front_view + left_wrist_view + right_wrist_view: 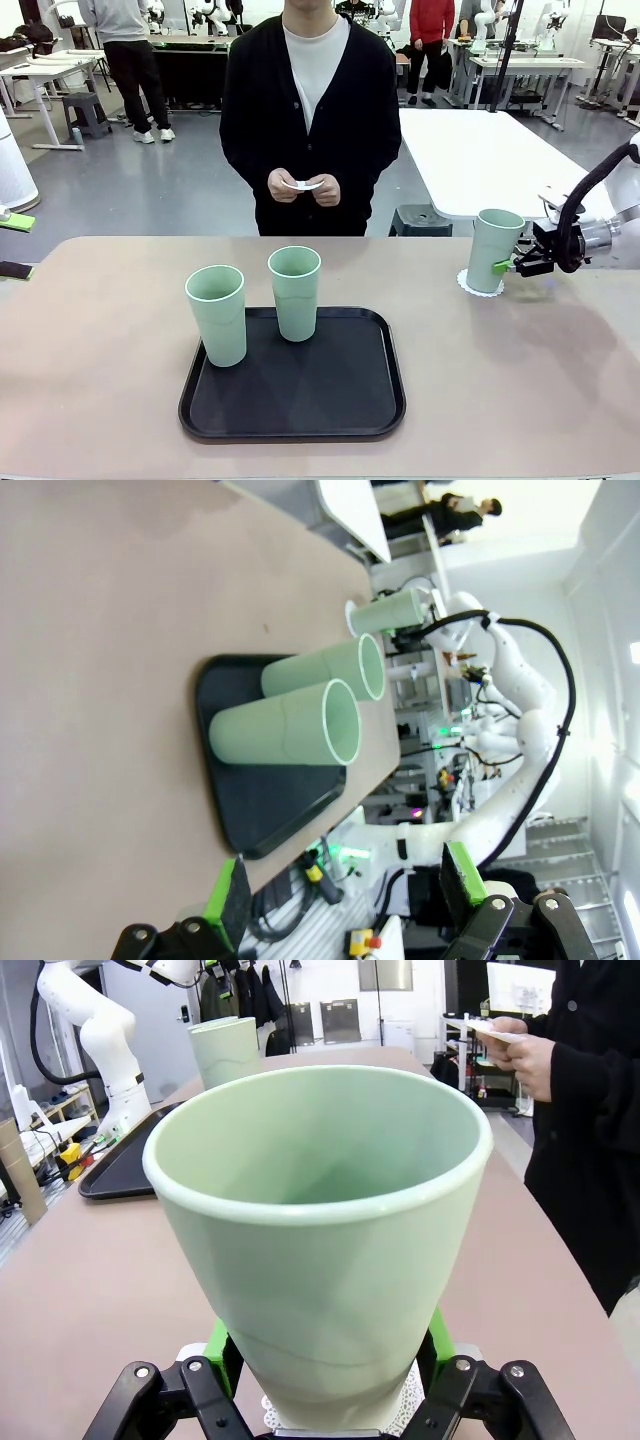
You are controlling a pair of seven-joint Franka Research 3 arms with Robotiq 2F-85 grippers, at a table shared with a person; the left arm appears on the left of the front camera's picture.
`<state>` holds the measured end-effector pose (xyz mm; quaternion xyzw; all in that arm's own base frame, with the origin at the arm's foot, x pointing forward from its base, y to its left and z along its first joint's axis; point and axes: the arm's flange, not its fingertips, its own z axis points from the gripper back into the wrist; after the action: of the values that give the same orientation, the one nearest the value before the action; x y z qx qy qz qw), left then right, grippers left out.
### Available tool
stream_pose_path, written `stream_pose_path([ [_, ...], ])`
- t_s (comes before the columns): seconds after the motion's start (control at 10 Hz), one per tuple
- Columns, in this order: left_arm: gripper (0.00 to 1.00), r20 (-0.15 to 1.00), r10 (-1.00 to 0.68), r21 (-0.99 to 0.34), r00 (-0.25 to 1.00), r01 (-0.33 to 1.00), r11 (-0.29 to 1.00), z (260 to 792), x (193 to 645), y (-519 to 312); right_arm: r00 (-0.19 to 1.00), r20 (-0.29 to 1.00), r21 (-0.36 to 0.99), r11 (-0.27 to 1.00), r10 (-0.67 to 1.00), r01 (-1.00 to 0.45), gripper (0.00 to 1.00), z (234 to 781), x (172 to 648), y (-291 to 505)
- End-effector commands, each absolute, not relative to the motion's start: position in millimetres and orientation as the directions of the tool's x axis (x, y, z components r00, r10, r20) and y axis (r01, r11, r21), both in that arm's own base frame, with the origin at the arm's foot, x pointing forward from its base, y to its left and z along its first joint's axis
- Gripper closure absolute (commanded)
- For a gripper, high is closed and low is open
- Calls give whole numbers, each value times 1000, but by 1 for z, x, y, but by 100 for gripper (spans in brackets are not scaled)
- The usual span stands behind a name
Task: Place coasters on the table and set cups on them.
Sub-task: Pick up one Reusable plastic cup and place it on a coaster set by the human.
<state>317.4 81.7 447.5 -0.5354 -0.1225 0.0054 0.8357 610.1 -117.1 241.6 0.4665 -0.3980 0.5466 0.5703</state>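
Right claw clamped on cup, coaster beneath

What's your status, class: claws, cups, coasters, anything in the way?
Right claw shut on cup, set on coaster. Left claw open, empty. Two cups stand on tray; person holds another coaster. Nothing blocks.

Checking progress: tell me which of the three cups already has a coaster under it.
The cup on the right, held by the right gripper: a white coaster lies under it. The other two cups stand on the black tray.
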Motion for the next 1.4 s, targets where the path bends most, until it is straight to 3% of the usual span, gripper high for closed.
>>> stream_pose_path([
  [0.0, 0, 205, 143, -899, 968, 128, 418, 448, 317, 83, 79, 963, 95, -49, 257, -994, 18, 238, 618, -115],
  [0.4, 0, 205, 143, -899, 968, 128, 418, 448, 317, 83, 83, 961, 101, -56, 263, -993, 18, 238, 618, -113],
  [0.5, 0, 205, 143, -899, 968, 128, 418, 448, 317, 83, 87, 960, 106, -57, 267, -993, 0, 237, 617, -113],
  [1.3, 0, 205, 143, -899, 968, 128, 418, 448, 317, 83, 130, 933, 161, -66, 334, -985, 0, 239, 618, -117],
])
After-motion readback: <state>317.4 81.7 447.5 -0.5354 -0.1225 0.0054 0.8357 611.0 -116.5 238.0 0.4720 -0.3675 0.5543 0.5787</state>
